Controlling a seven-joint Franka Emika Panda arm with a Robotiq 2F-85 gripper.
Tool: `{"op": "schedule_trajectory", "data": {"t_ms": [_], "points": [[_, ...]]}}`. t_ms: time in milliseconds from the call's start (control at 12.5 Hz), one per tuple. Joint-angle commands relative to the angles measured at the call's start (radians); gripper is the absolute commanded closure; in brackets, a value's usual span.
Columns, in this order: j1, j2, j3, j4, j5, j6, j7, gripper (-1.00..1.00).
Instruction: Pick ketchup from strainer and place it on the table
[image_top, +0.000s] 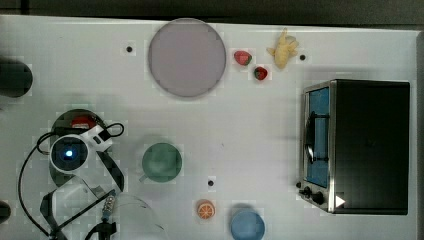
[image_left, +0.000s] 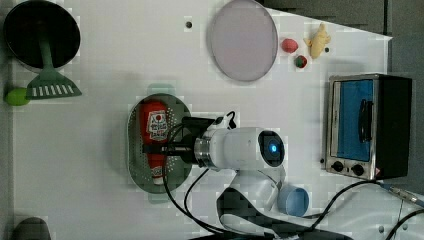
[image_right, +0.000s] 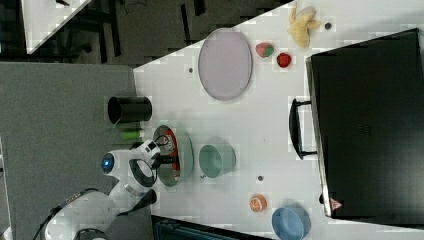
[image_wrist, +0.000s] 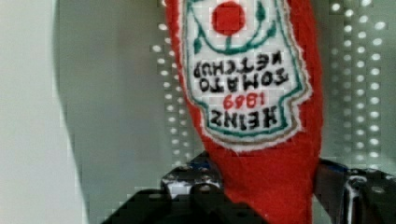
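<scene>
Red ketchup (image_left: 155, 131) lies flat inside the pale green strainer (image_left: 134, 150), at the centre left of the left view, its white label facing up and its narrow end toward the lower edge of the frame. The gripper (image_left: 158, 148) reaches in from the left view's right, low over the bottle. In the wrist view the two fingers (image_wrist: 192, 179) stand on either side of the ketchup (image_wrist: 261, 116), pressed against its red body below the label, so the jaws are closed on it at a middling width. The bottle rests on the strainer's perforated floor (image_wrist: 355, 84). The white table (image_left: 100, 165) surrounds the strainer. A green cup (image_top: 161, 162) stands just to the top view's right of the arm.
</scene>
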Motion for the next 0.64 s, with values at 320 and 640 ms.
{"op": "schedule_trajectory", "data": {"t_ms": [320,640], "points": [[0.017,-0.164,0.016,0.008,-0.002,-0.1,0.041,-0.17],[-0.03,-0.382,0.02,0.056,0.141,-0.389,0.041,-0.17]]}}
